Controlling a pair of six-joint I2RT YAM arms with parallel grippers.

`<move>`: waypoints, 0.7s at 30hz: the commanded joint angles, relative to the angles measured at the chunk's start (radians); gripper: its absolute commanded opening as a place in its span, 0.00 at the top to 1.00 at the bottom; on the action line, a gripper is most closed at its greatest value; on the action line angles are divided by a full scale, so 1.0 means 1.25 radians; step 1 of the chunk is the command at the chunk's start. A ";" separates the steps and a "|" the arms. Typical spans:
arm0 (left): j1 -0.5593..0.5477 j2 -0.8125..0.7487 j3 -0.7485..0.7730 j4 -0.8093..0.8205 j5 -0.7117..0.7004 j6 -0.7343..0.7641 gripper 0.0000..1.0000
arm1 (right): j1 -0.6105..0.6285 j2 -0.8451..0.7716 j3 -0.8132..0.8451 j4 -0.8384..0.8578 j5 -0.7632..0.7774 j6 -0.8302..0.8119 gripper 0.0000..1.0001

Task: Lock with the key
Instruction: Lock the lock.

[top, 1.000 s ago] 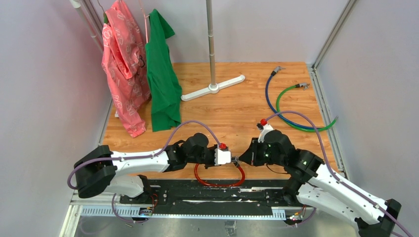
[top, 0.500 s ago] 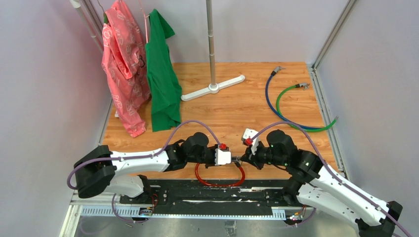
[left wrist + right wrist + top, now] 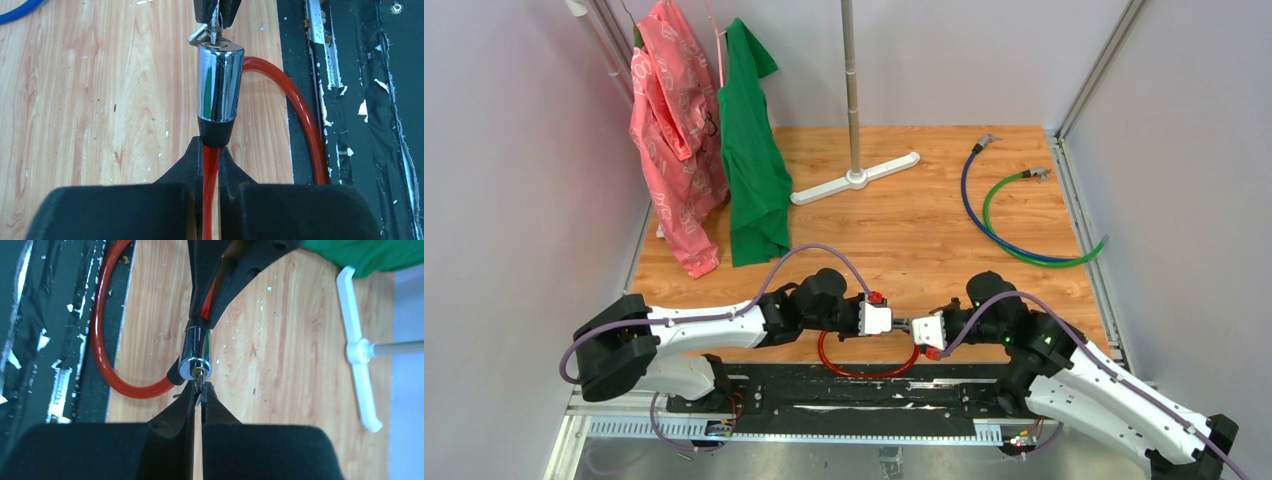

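Though the right gripper (image 3: 199,391) pinches and mostly hides the key (image 3: 200,380), its tip sits in the chrome lock (image 3: 219,82); the left gripper (image 3: 211,152) clamps the red cable (image 3: 306,125) behind it

Looking like a robotics lab test cell, not a home: left arm (image 3: 714,325) and right arm (image 3: 1104,390) are sitting bolted to a black mounting plate (image 3: 844,395) at the edge of a wood-grain tabletop (image 3: 904,210). Plain white walls (image 3: 524,150) and aluminium frame posts (image 3: 1096,75) are boxing it in. Staged props are lying about: garment stand (image 3: 852,90), pink garment (image 3: 669,130) and green shirt (image 3: 749,150) hanging, blue cable (image 3: 965,195), green cable (image 3: 986,208), red cable lock (image 3: 220,82).
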 commanded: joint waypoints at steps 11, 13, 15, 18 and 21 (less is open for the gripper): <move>-0.023 0.023 -0.008 -0.094 0.090 -0.053 1.00 | -0.008 -0.009 -0.030 0.003 -0.040 -0.325 1.00; -0.023 0.030 -0.008 -0.084 0.093 -0.065 1.00 | -0.008 -0.016 -0.036 0.007 -0.047 -0.323 1.00; -0.023 0.035 -0.007 -0.076 0.091 -0.073 1.00 | -0.008 -0.025 -0.042 0.009 -0.041 -0.324 1.00; -0.023 0.037 -0.009 -0.088 0.081 -0.062 1.00 | -0.008 -0.039 -0.046 0.008 -0.023 -0.299 0.98; -0.023 0.029 -0.006 -0.124 0.059 -0.039 1.00 | -0.008 -0.058 -0.039 -0.033 -0.020 -0.287 0.86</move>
